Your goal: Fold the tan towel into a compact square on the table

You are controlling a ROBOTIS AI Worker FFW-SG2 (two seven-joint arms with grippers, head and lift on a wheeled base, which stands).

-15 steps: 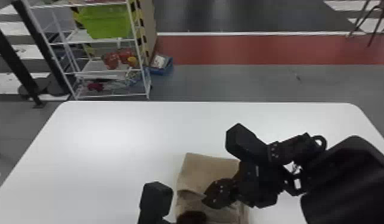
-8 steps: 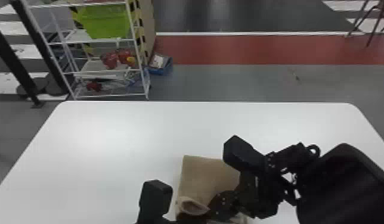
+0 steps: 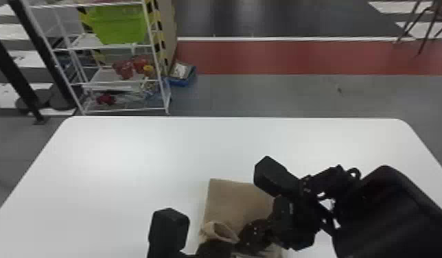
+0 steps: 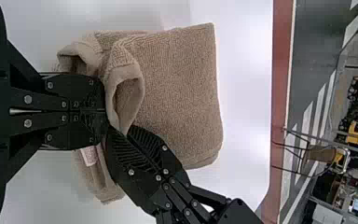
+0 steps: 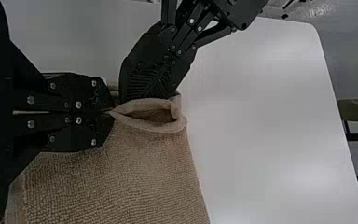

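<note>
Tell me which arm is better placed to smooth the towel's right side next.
Right, I'd say. The right gripper comes in over that side of the towel, while the left gripper sits farther left, by the raised fold. It likely must let go first.

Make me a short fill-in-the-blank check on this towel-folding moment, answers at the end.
1. The towel is ____ in colour.
2. The table beneath it has a ____ top.
3. The fingers of the right gripper are not open but ____ on the towel's edge.
4. Behind the table, the big bin on the rack is bright ____.

Missing words: tan; white; shut; green.
</note>
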